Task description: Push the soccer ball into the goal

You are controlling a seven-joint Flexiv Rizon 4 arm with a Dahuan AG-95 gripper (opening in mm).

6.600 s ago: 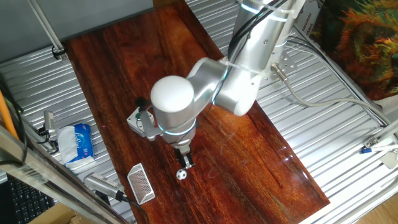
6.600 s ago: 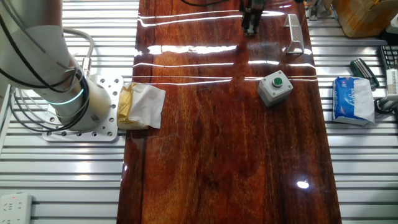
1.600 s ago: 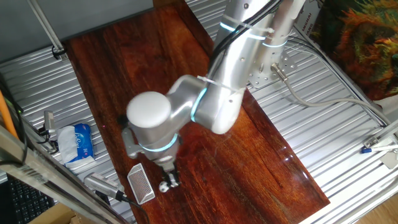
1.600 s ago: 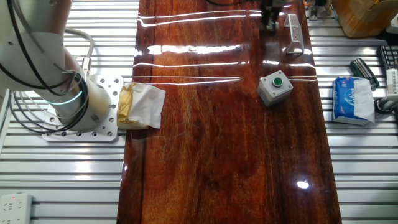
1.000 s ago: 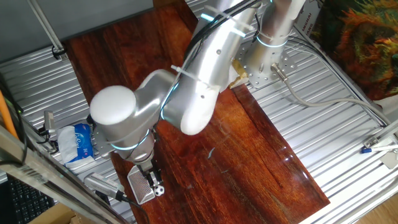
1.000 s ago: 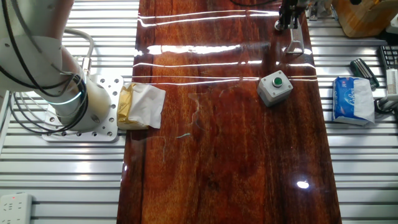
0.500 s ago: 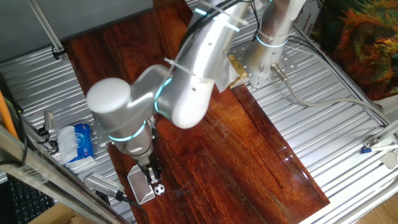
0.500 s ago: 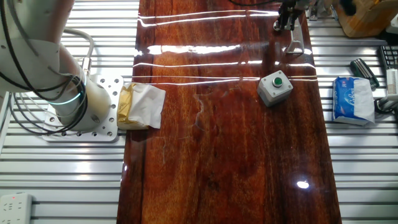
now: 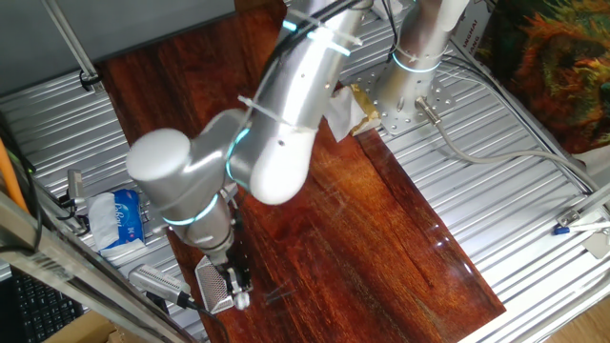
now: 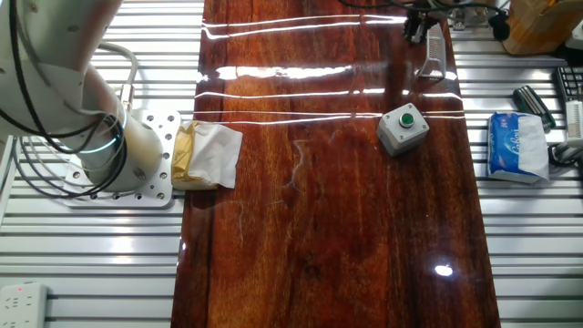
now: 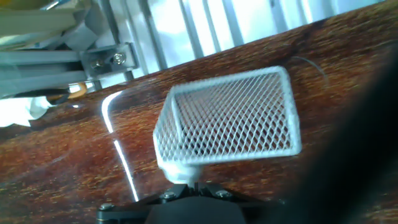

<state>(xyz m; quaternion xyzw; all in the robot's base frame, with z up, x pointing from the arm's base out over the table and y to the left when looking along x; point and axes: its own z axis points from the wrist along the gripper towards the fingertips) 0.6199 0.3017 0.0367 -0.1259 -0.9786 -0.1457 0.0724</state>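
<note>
The goal (image 9: 212,286) is a small white mesh frame near the front left edge of the wooden table (image 9: 362,238). It also shows in the other fixed view (image 10: 432,47) and fills the hand view (image 11: 230,118). My gripper (image 9: 234,282) stands right beside the goal's open side, with its jaws together. The soccer ball (image 9: 242,301) is a small white shape just below the fingertips, touching the goal's front. In the hand view it is a blurred white blob (image 11: 180,167) between my gripper (image 11: 196,185) and the mesh. The ball is hidden in the other fixed view.
A grey box with a green button (image 10: 403,128) sits near the goal. A blue tissue pack (image 9: 122,217) and a metal tool (image 9: 157,283) lie off the table's left edge. A crumpled cloth (image 10: 206,155) lies by the arm's base (image 10: 118,159).
The gripper has moved left toward the goal, pushing the ball from the open table up against the goal's front. In the last half second it shifted slightly further forward.
</note>
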